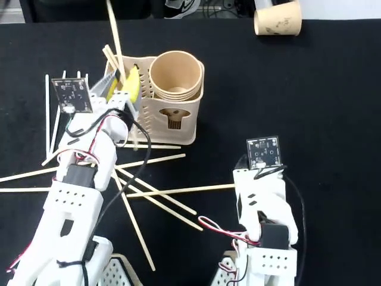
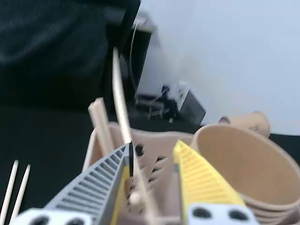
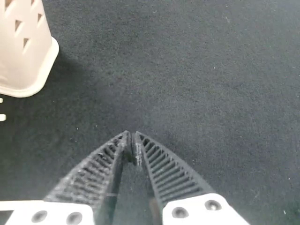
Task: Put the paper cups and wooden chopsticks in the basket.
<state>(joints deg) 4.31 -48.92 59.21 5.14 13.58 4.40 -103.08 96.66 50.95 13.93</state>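
Figure: a beige basket on a black table, with 2 arms on the near side of it.

(a) A stack of paper cups stands upright in the basket's right-hand compartment. 1 further paper cup lies on its side well beyond the basket, at the table's far edge.

(b) The left gripper hangs over the basket's left-hand compartment, its grey and yellow fingers spread apart. 1 long chopstick rises steeply out of that compartment, passing between the fingers and lying against the grey one. Shorter chopstick ends jut from the same compartment just beside it.

(c) Loose chopsticks lie scattered and crossed on the table, left of the basket and in front of it, some partly under the left arm.

(d) The right gripper sits low over bare table to the front-right of the basket, near its base, fingers pressed together on nothing.
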